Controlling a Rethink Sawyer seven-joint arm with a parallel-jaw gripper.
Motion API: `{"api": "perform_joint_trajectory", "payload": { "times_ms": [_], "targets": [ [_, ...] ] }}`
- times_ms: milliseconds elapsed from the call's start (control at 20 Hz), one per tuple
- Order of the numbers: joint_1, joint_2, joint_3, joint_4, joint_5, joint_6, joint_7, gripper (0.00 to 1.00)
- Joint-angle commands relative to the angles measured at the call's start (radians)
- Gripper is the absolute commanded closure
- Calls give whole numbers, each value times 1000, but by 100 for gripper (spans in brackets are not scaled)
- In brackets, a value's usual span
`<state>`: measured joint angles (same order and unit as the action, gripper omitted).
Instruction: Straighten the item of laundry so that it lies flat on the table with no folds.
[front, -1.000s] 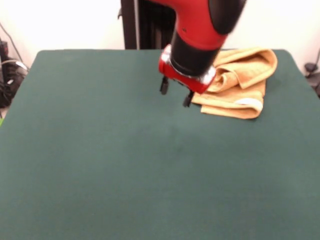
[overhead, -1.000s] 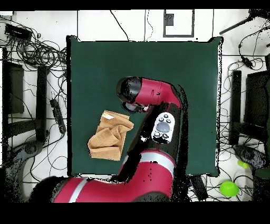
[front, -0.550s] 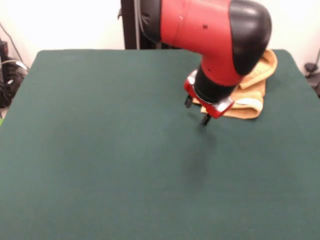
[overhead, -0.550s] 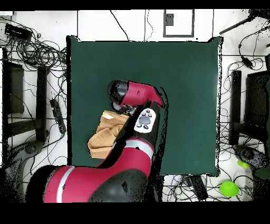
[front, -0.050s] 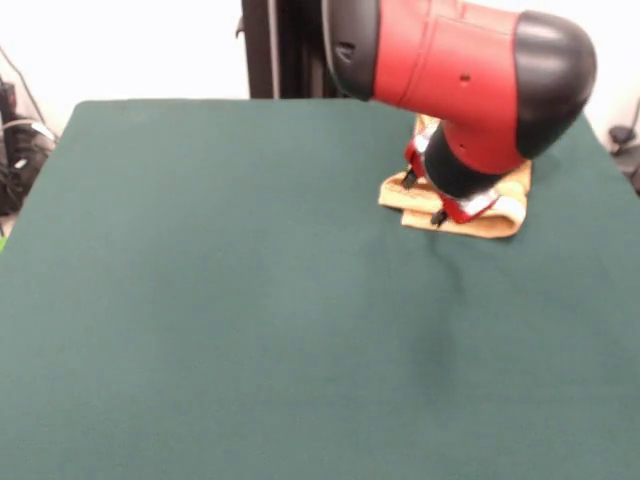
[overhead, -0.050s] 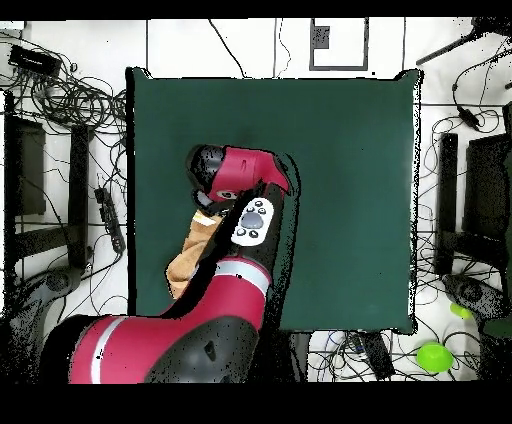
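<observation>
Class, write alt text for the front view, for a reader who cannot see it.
A red and black robot arm reaches down over a bunched orange-tan towel near the far right corner of a green table, its gripper open at the towel's near edge. The towel lies folded, not flat.

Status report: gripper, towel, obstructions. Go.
Gripper open, fingertips low over the towel's front edge. Towel bunched and folded near the table edge, not flat. Arm hides most of it; nothing else in the way.

arm (overhead, -0.050s: 235, 235) over towel (overhead, -0.050s: 186, 262) | towel mostly hidden, near table (overhead, -0.050s: 340, 150) left edge
</observation>
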<state>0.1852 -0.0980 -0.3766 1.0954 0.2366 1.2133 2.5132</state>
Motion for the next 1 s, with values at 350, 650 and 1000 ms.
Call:
{"api": "perform_joint_trajectory", "payload": {
  "times_ms": [350,650,1000],
  "targets": [
    [73,-53,5,-28,11,192,259,0],
    [89,-34,-28,-16,-18,141,250,0],
    [74,2,-34,18,-44,2,190,0]
  ]
}}
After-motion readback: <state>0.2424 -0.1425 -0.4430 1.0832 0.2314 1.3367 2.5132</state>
